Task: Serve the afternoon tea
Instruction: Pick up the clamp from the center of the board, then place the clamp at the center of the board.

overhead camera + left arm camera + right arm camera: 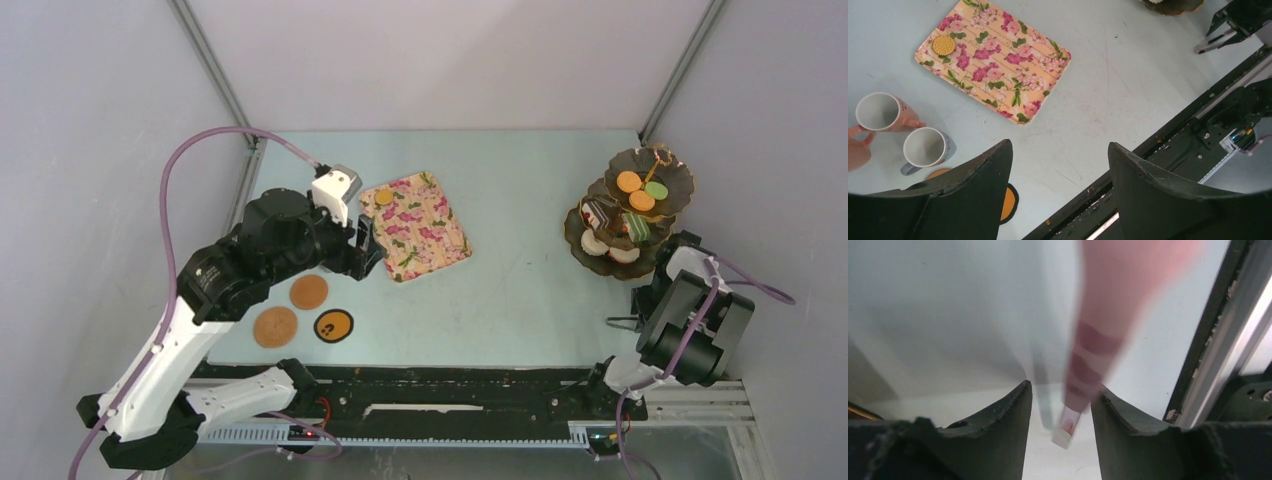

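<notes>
Black-rimmed orange coaster (333, 325) (black mark unreadable) beside 2 brown coasters (309, 291).

Three coasters (309, 292), seemingly three mugs (923, 147)

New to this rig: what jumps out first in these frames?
The dark three-tier stand at the far right, loaded with macarons and cake slices, draws the eye first. Next the floral tray mid-table, bare but for one biscuit at its far-left corner. In the right wrist view, blurred pink tongs sit between the fingers of the right gripper.
</notes>
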`<state>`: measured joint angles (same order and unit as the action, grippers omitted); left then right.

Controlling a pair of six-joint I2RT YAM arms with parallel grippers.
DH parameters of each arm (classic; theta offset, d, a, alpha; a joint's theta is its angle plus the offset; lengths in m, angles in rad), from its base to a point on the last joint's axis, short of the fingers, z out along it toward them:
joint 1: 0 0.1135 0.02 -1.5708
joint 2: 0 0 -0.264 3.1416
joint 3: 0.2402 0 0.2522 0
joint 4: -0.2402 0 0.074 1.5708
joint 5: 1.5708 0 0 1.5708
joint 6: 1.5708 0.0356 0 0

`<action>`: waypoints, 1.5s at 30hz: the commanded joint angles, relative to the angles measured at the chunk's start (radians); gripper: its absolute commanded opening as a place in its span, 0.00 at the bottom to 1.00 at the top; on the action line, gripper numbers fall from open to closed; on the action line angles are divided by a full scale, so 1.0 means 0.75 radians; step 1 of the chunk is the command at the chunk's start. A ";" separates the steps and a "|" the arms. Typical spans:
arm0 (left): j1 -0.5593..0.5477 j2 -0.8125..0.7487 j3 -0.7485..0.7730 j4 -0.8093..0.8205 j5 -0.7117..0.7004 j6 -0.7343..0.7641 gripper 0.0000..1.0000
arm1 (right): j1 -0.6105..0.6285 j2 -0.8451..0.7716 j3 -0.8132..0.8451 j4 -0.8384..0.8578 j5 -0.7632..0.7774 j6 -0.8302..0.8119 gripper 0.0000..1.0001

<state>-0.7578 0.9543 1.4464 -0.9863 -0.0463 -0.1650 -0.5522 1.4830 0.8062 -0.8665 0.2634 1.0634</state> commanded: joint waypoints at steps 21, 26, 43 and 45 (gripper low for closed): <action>0.082 -0.039 0.082 0.068 0.033 -0.165 0.74 | 0.426 -0.229 -0.096 -0.130 -0.234 0.008 0.00; 0.094 -0.119 0.016 0.075 0.034 -0.159 0.74 | 0.835 -0.400 -0.113 -0.191 -0.255 0.111 0.00; 0.107 -0.214 -0.002 0.018 -0.012 -0.200 0.73 | 1.955 0.637 0.787 -0.572 0.770 -0.561 0.01; 0.107 -0.217 0.015 0.002 -0.037 -0.196 0.74 | 1.994 0.663 0.798 -0.500 0.758 -0.650 0.07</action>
<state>-0.6846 0.8024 1.4288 -0.9745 -0.0303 -0.2996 0.9043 1.9614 1.3518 -1.2095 0.6937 0.7250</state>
